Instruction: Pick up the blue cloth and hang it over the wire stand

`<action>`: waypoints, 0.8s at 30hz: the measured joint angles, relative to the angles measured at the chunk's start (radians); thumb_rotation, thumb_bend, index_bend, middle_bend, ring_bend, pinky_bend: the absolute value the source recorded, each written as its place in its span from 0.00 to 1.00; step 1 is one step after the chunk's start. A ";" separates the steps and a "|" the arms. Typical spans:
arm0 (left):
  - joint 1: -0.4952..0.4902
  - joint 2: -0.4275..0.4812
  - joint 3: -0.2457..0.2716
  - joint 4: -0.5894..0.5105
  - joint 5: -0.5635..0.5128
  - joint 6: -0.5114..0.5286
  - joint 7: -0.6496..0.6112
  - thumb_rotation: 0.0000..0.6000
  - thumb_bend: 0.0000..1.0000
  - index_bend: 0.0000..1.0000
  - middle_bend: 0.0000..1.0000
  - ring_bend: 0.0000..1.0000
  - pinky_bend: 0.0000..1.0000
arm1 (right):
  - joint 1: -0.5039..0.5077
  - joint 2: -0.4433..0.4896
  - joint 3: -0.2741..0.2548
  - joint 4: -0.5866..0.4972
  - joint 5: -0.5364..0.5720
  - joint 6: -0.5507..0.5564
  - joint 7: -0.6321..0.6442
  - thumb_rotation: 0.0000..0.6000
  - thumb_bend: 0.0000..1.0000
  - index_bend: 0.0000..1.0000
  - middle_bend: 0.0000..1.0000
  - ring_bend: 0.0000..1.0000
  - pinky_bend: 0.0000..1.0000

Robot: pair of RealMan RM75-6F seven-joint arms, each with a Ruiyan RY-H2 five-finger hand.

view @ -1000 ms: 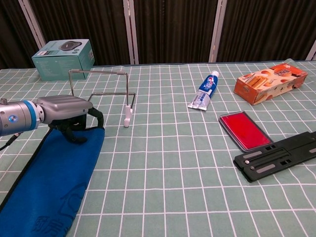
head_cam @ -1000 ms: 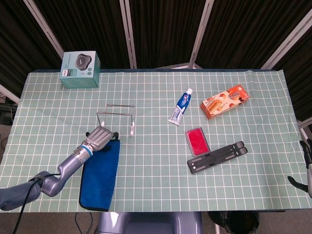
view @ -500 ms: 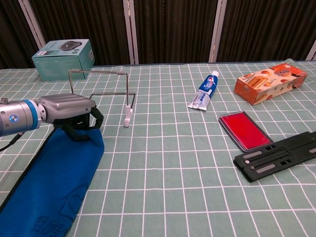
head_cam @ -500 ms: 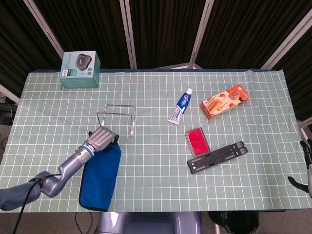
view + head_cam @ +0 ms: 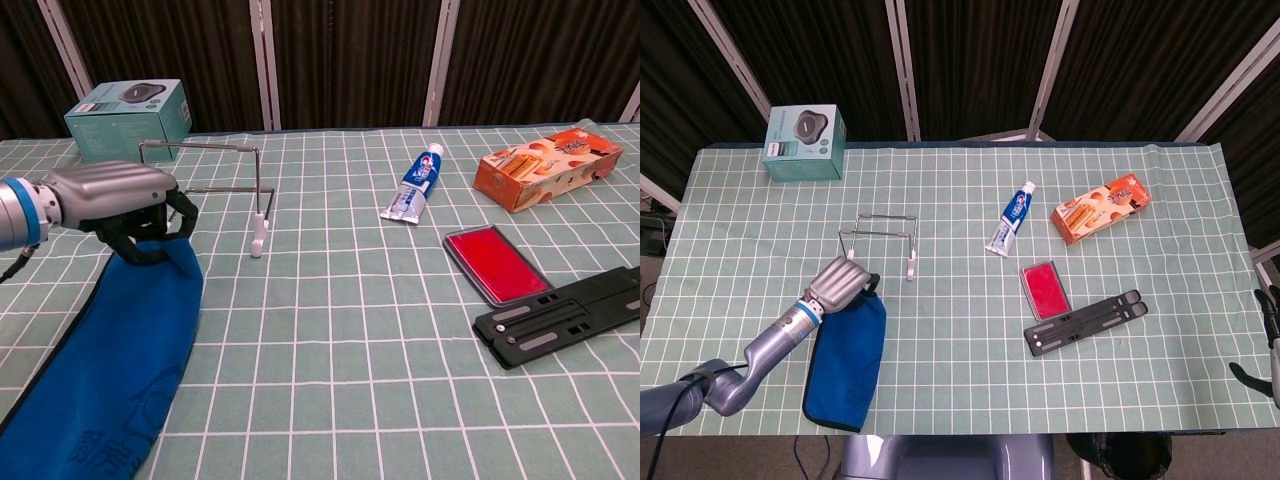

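The left hand (image 5: pixel 120 205) has its fingers curled around the top end of the blue cloth (image 5: pixel 105 360), pinching it up while the rest trails back below the hand onto the counter (image 5: pixel 350 330). The wire stand (image 5: pixel 215 195) stands just beyond and to the right of that hand. The right hand (image 5: pixel 1268 345) barely shows at the frame edge, and I cannot tell how its fingers lie.

On the green checked tablecloth (image 5: pixel 960 210) lay a teal cardboard box (image 5: pixel 805 144), a blue-and-white toothpaste tube (image 5: pixel 1011 218), an orange carton (image 5: pixel 1102 208), a flat red case (image 5: pixel 1044 289) and a black folding bracket (image 5: pixel 1083 322).
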 measured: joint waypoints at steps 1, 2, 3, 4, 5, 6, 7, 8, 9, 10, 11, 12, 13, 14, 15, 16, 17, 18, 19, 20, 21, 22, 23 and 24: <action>0.004 0.015 -0.002 -0.022 -0.002 0.006 0.012 1.00 0.67 0.87 0.97 0.95 1.00 | -0.001 0.001 -0.001 -0.001 -0.002 0.002 0.001 1.00 0.00 0.00 0.00 0.00 0.00; 0.008 0.031 -0.005 -0.045 -0.006 0.013 0.027 1.00 0.67 0.88 0.97 0.95 1.00 | -0.002 0.001 -0.001 -0.002 -0.004 0.004 0.001 1.00 0.00 0.00 0.00 0.00 0.00; 0.014 0.051 -0.011 -0.077 -0.014 0.023 0.052 1.00 0.68 0.88 0.97 0.95 1.00 | -0.002 0.002 -0.001 -0.003 -0.006 0.006 0.002 1.00 0.00 0.00 0.00 0.00 0.00; 0.018 0.065 -0.015 -0.102 -0.022 0.032 0.075 1.00 0.68 0.88 0.97 0.95 1.00 | -0.004 0.003 -0.002 -0.004 -0.008 0.009 0.004 1.00 0.00 0.00 0.00 0.00 0.00; 0.023 0.080 -0.021 -0.127 -0.031 0.042 0.100 1.00 0.68 0.88 0.97 0.95 1.00 | -0.004 0.003 -0.002 -0.005 -0.009 0.010 0.005 1.00 0.00 0.00 0.00 0.00 0.00; 0.029 0.101 -0.029 -0.165 -0.045 0.057 0.136 1.00 0.68 0.88 0.97 0.95 1.00 | -0.005 0.004 -0.002 -0.005 -0.010 0.012 0.006 1.00 0.00 0.00 0.00 0.00 0.00; 0.034 0.117 -0.037 -0.196 -0.057 0.071 0.164 1.00 0.68 0.88 0.97 0.95 1.00 | -0.006 0.005 -0.002 -0.007 -0.013 0.016 0.010 1.00 0.00 0.00 0.00 0.00 0.00; 0.039 0.135 -0.046 -0.231 -0.070 0.086 0.192 1.00 0.68 0.89 0.97 0.95 1.00 | -0.008 0.007 -0.002 -0.009 -0.017 0.020 0.013 1.00 0.00 0.00 0.00 0.00 0.00; 0.045 0.162 -0.059 -0.282 -0.091 0.104 0.229 1.00 0.69 0.89 0.97 0.95 1.00 | -0.010 0.009 -0.003 -0.010 -0.021 0.025 0.018 1.00 0.00 0.00 0.00 0.00 0.00; 0.050 0.183 -0.070 -0.323 -0.108 0.117 0.257 1.00 0.69 0.89 0.97 0.95 1.00 | -0.012 0.012 -0.004 -0.012 -0.026 0.031 0.023 1.00 0.00 0.00 0.00 0.00 0.00; 0.053 0.205 -0.081 -0.365 -0.127 0.129 0.284 1.00 0.69 0.89 0.98 0.95 1.00 | -0.014 0.013 -0.004 -0.012 -0.029 0.034 0.027 1.00 0.00 0.00 0.00 0.00 0.00; 0.058 0.235 -0.097 -0.420 -0.155 0.145 0.318 1.00 0.70 0.89 0.98 0.95 1.00 | -0.015 0.014 -0.004 -0.013 -0.031 0.037 0.031 1.00 0.00 0.00 0.00 0.00 0.00; 0.060 0.258 -0.110 -0.460 -0.177 0.157 0.341 1.00 0.70 0.89 0.98 0.96 1.00 | -0.016 0.016 -0.004 -0.013 -0.034 0.040 0.037 1.00 0.00 0.00 0.00 0.00 0.00; 0.062 0.281 -0.123 -0.497 -0.200 0.168 0.363 1.00 0.70 0.89 0.98 0.96 1.00 | -0.018 0.017 -0.004 -0.013 -0.036 0.042 0.041 1.00 0.00 0.00 0.00 0.00 0.00; 0.065 0.311 -0.139 -0.541 -0.229 0.182 0.390 1.00 0.70 0.89 0.98 0.96 1.00 | -0.019 0.018 -0.005 -0.013 -0.037 0.045 0.045 1.00 0.00 0.00 0.00 0.00 0.00; 0.066 0.333 -0.151 -0.569 -0.250 0.192 0.408 1.00 0.70 0.89 0.98 0.96 1.00 | -0.020 0.019 -0.005 -0.013 -0.039 0.048 0.048 1.00 0.00 0.00 0.00 0.00 0.00; 0.067 0.352 -0.161 -0.594 -0.267 0.201 0.426 1.00 0.70 0.89 0.98 0.96 1.00 | -0.021 0.020 -0.005 -0.013 -0.041 0.049 0.050 1.00 0.00 0.00 0.00 0.00 0.00; 0.067 0.373 -0.172 -0.620 -0.286 0.212 0.449 1.00 0.70 0.89 0.98 0.96 1.00 | -0.021 0.021 -0.005 -0.013 -0.042 0.049 0.052 1.00 0.00 0.00 0.00 0.00 0.00; 0.066 0.385 -0.179 -0.636 -0.297 0.219 0.466 1.00 0.70 0.89 0.98 0.96 1.00 | -0.022 0.022 -0.005 -0.013 -0.045 0.051 0.055 1.00 0.00 0.00 0.00 0.00 0.00; 0.065 0.395 -0.186 -0.651 -0.307 0.227 0.484 1.00 0.70 0.89 0.98 0.96 1.00 | -0.022 0.022 -0.005 -0.013 -0.046 0.052 0.056 1.00 0.00 0.00 0.00 0.00 0.00; 0.062 0.404 -0.195 -0.667 -0.320 0.238 0.508 1.00 0.70 0.89 0.98 0.96 1.00 | -0.023 0.023 -0.006 -0.013 -0.047 0.053 0.057 1.00 0.00 0.00 0.00 0.00 0.00; 0.060 0.410 -0.202 -0.678 -0.329 0.246 0.526 1.00 0.70 0.89 0.98 0.96 1.00 | -0.023 0.024 -0.006 -0.013 -0.048 0.054 0.059 1.00 0.00 0.00 0.00 0.00 0.00; 0.057 0.415 -0.208 -0.685 -0.337 0.253 0.543 1.00 0.70 0.89 0.98 0.96 1.00 | -0.024 0.025 -0.006 -0.013 -0.049 0.055 0.060 1.00 0.00 0.00 0.00 0.00 0.00; 0.051 0.420 -0.214 -0.692 -0.349 0.259 0.566 1.00 0.70 0.89 0.99 0.96 1.00 | -0.025 0.025 -0.006 -0.013 -0.050 0.056 0.061 1.00 0.00 0.00 0.00 0.00 0.00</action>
